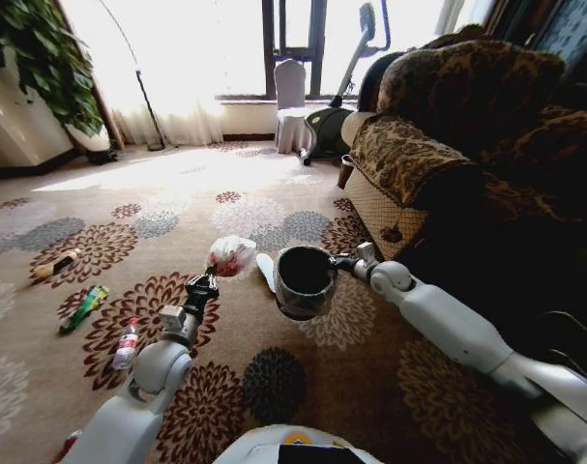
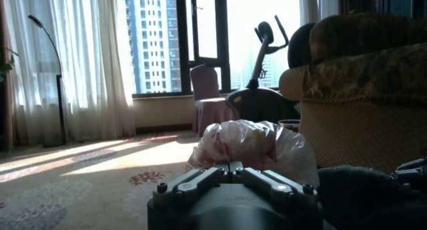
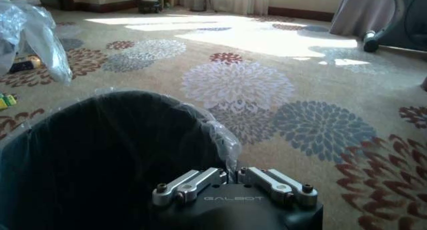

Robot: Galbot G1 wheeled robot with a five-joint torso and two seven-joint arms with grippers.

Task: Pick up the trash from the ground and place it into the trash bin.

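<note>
Left gripper (image 1: 210, 281) raised above the carpet (image 1: 370, 377), fingers pinched together on the lower edge of a red-and-white wad (image 1: 232, 254) of crinkled plastic film; the wad stands above the fingertips, off the ground, just beside the bin's rim. In the left wrist view the wad (image 2: 257, 146) bulges past the closed jaws, loose folds hanging free. Right gripper (image 3: 235, 181) clamped on the rim of the trash bin (image 1: 305, 282), holding it lifted and about upright with its mouth facing up; the translucent liner (image 3: 223, 135) ruffles around the edge near the fingers. Judgement: wad is very light, soft, compressible, somewhat slippery; a pinch on a bunched fold holds better than on a single film layer, which could slide out. Bin looks light and stiff, rim grip adequate, though the liner under the pads may creep. Farther out on the carpet lie a green packet (image 1: 84, 308), a small bottle (image 1: 126, 345) and a brown-and-yellow piece (image 1: 57, 264), all well apart from the bin. Sofa (image 1: 448, 145) to the right.
</note>
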